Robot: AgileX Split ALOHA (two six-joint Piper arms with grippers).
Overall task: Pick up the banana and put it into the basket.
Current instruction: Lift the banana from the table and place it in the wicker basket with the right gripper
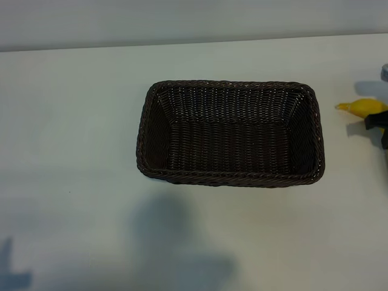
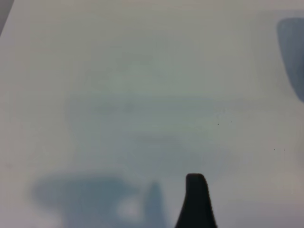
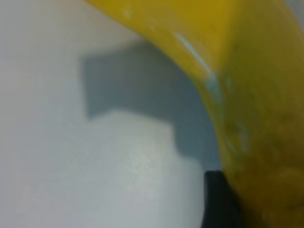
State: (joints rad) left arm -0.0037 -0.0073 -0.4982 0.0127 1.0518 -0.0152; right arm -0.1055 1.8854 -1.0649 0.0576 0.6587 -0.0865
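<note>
My right end effector (image 1: 381,124) hangs at the far right edge of the surface (image 1: 73,182), pointing straight down over the banana (image 1: 364,107), with only a dark piece of it showing in the exterior view. In the right wrist view the banana (image 3: 256,95) fills the top and right of the frame, and one dark fingertip (image 3: 219,202) sits right against its yellow skin; the other finger is out of sight, so I cannot tell whether the jaws are clamped on the fruit or only bracketing it. The banana lies on the surface, close beside the basket (image 1: 230,177), its pointed stem aimed toward the basket and its long axis running roughly across the surface, in line with the basket's long side. The basket sits empty at the middle. My left end effector (image 2: 195,199) is parked away from both, jaws wide, one dark fingertip over bare surface. I judge the right arm the only one placed for this pick: once the grip is sure, the carry runs sideways toward the basket's near end.
</note>
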